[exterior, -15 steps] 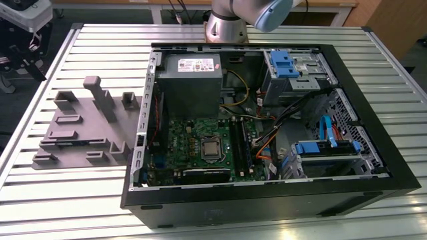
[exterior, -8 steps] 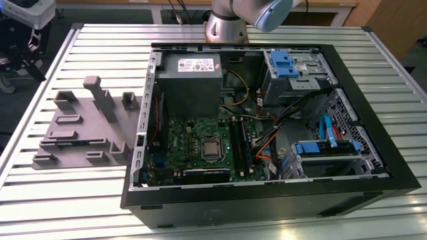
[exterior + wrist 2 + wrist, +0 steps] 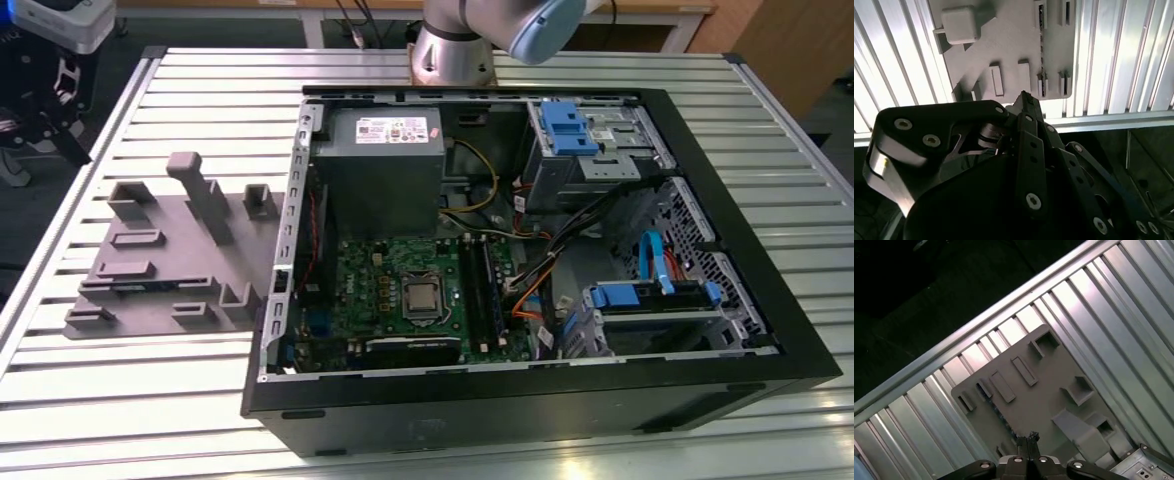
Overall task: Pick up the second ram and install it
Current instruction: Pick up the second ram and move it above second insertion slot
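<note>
The second ram (image 3: pixel 134 286) is a thin bluish stick standing on edge in a slot of the grey holder tray (image 3: pixel 174 255), which lies on the slatted table at the exterior view's left of the open computer case (image 3: pixel 534 390). In both wrist views the ram shows edge-on (image 3: pixel 1043 55) (image 3: pixel 996 407) along the tray (image 3: pixel 1004 40) (image 3: pixel 1054 380). My gripper (image 3: pixel 1026 439) (image 3: pixel 1024 97) hangs well above the tray, near its edge away from the case, fingers shut together with nothing between them. The motherboard's long black memory slots (image 3: pixel 481 290) lie beside the processor.
Inside the case are a grey power supply (image 3: pixel 380 160), blue drive brackets (image 3: pixel 574 125) (image 3: pixel 641 295) and loose cables (image 3: pixel 534 235). The arm's base (image 3: pixel 451 50) stands behind the case. My dark gripper hangs in the air at the exterior view's left.
</note>
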`<state>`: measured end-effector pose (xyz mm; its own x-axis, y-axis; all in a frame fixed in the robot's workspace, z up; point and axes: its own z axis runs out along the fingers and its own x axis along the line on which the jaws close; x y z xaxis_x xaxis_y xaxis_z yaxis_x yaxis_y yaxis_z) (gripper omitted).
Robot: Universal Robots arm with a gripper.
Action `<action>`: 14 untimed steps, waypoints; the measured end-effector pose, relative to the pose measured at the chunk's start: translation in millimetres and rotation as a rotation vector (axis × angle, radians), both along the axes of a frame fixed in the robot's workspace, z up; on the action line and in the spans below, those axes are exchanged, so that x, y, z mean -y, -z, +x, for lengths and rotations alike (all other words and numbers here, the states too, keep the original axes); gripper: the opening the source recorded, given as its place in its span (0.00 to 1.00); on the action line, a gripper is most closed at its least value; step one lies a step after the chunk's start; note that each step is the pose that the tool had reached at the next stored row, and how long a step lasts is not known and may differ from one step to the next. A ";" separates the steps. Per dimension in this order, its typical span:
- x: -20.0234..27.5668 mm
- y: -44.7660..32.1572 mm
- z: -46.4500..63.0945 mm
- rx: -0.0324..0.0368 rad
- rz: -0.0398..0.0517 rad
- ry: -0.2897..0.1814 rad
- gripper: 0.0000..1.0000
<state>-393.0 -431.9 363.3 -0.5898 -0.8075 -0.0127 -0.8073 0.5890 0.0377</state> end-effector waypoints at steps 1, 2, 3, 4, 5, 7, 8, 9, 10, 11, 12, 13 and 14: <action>0.0 0.2 0.0 -0.0003 -0.0002 -0.011 0.11; 0.0 0.4 -0.1 -0.0006 -0.0004 -0.021 0.11; 0.0 0.4 -0.1 -0.0007 -0.0005 -0.032 0.11; 0.0 0.6 -0.2 -0.0007 -0.0006 -0.045 0.11; 0.0 0.7 -0.3 -0.0006 -0.0006 -0.057 0.11; 0.0 0.9 -0.4 -0.0006 -0.0006 -0.083 0.11; 0.0 0.9 -0.5 -0.0006 -0.0007 -0.096 0.11; 0.0 1.0 -0.7 -0.0005 -0.0006 -0.109 0.11; 0.0 1.1 -0.8 -0.0004 -0.0006 -0.121 0.11; 0.0 1.1 -0.9 -0.0005 -0.0006 -0.135 0.11; 0.0 1.2 -1.0 -0.0005 -0.0006 -0.148 0.11; 0.0 1.2 -1.1 -0.0005 -0.0006 -0.162 0.11; 0.0 1.3 -1.1 -0.0005 -0.0007 -0.177 0.11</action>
